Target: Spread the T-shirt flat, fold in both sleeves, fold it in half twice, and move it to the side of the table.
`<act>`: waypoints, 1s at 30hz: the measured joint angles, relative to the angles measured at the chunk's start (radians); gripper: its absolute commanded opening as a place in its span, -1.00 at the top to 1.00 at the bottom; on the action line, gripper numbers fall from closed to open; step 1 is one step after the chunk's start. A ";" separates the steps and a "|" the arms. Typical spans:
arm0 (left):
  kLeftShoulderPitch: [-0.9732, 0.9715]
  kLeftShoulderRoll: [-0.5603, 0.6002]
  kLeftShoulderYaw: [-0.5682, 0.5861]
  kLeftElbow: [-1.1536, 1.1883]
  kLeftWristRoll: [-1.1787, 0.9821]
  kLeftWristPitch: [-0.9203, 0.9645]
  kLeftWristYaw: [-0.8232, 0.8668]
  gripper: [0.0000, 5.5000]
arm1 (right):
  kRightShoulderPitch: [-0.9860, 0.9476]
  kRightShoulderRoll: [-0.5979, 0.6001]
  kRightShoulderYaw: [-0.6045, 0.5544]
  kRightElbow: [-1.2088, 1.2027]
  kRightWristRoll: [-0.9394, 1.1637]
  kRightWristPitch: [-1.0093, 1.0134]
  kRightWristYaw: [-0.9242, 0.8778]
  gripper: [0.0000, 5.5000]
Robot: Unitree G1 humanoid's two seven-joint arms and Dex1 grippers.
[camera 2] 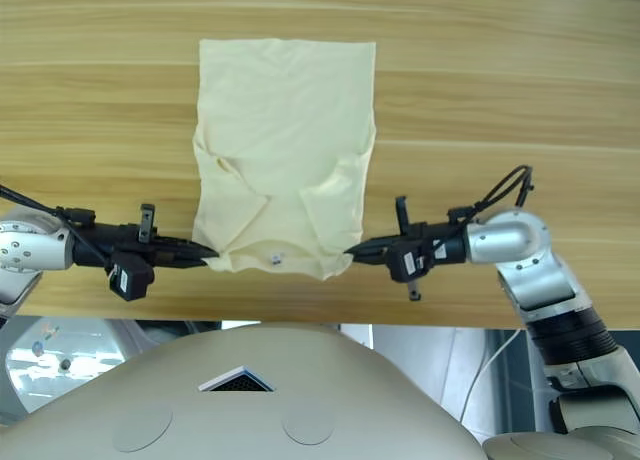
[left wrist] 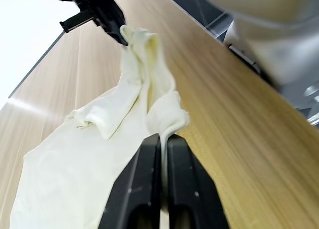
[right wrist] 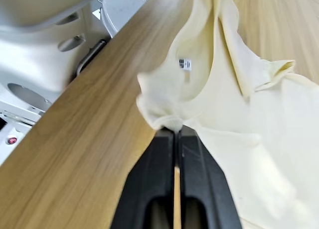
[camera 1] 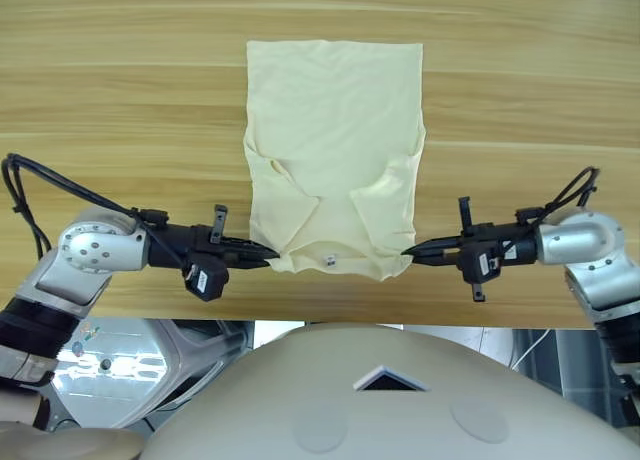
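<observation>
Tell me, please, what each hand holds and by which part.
The pale yellow fabric T-shirt: left hand pinches its near left shoulder corner, right hand its near right one.

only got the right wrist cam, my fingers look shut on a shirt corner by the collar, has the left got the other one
observer: Yes. The left gripper is shut on the shirt's other near corner, level with yours.
operator: sleeves both in? i only see one
observer: Both sleeves lie folded in over the body.
operator: and the far end
observer: The hem lies straight and flat on the table, well away from you.
</observation>
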 measured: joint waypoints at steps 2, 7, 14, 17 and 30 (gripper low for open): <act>0.023 0.029 0.010 -0.028 -0.024 -0.013 -0.014 1.00 | 0.006 -0.016 -0.022 -0.032 0.020 0.000 0.005 0.99; 0.097 0.076 0.000 -0.129 -0.133 -0.043 -0.068 1.00 | 0.081 -0.053 -0.078 -0.145 0.082 -0.060 0.013 0.99; 0.134 0.100 0.017 -0.202 -0.254 -0.052 -0.105 1.00 | 0.152 -0.075 -0.106 -0.235 0.125 -0.109 0.013 0.99; 0.120 0.089 0.040 -0.200 -0.269 -0.033 -0.105 1.00 | 0.157 -0.076 -0.117 -0.239 0.131 -0.111 0.012 0.99; -0.353 -0.213 0.157 0.182 -0.273 0.202 -0.039 1.00 | -0.352 0.198 -0.127 0.057 0.027 0.118 -0.286 0.99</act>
